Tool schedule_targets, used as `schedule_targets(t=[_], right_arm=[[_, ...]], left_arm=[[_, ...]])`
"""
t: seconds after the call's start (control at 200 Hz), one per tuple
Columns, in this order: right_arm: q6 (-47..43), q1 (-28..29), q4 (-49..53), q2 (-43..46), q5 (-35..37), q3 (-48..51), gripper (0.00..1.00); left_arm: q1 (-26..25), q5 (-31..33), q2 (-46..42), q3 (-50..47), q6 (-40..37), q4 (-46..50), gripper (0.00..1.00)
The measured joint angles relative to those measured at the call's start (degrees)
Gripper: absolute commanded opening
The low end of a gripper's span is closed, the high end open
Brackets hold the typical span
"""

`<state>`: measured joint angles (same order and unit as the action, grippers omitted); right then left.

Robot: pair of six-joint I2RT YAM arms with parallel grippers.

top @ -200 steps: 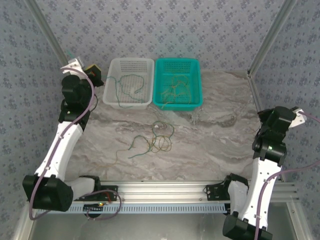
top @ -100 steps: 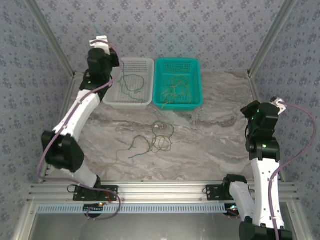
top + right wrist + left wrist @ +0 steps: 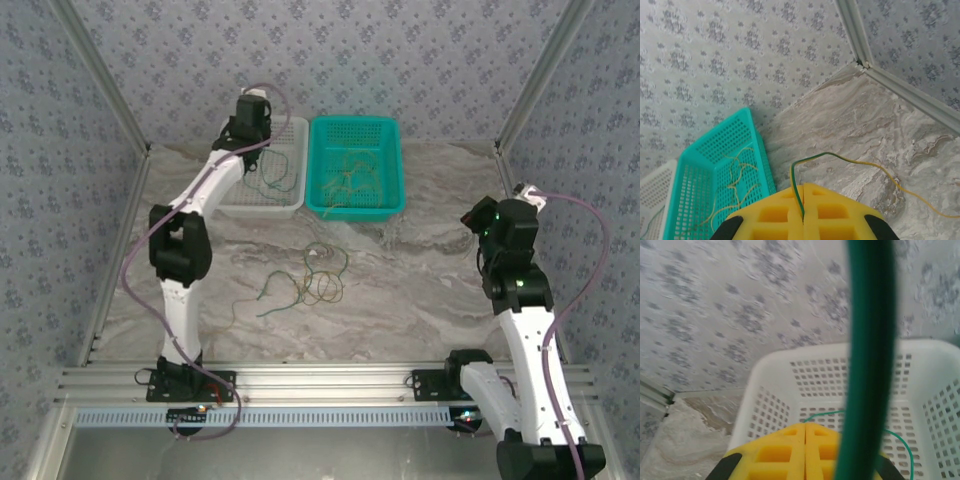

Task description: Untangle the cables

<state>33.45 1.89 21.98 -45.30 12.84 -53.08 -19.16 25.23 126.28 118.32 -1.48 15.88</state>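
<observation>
Cable (image 3: 793, 172) in right gripper (image 3: 804, 194) (yellow-green strand)

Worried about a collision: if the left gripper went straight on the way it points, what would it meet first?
Probably the patterned back wall, just above the white basket's far rim; a thin green cable lies in the basket. Depth is unclear.
</observation>
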Motion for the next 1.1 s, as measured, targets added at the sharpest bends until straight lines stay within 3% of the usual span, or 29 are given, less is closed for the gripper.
schedule_targets(t=[0.25,0.5,0.835,0.934,1.024,1.099], right_arm=[[-0.7,1.0,-1.2,-0.1,0.5,0.8,0.0],[-1.0,1.4,-2.6,-1.7,0.4,1.1,0.0],[-1.7,3.1,-3.7,-2.8,0.4,1.2,0.0],[-2.7,4.2,-4.0,-3.5,0.4,1.2,0.0],[-4.0,5.7,-4.1,-4.1,0.0,0.5,0.0],[-5.3,7.3,-4.3,-4.5,-0.5,-0.9,0.0]], left_arm=[[-0.7,-0.3,14.4,18.8,-0.3,17.3,0.0],[0.3,-3.6,19.8,24.5,1.2,25.8,0.0],[1.5,-6.7,21.1,26.0,2.6,27.5,0.0],[1.5,-7.6,22.1,26.3,2.8,27.4,0.23],[1.5,-8.3,23.0,26.6,3.7,28.0,0.53],[1.5,-8.6,23.1,27.0,4.6,29.0,0.64]])
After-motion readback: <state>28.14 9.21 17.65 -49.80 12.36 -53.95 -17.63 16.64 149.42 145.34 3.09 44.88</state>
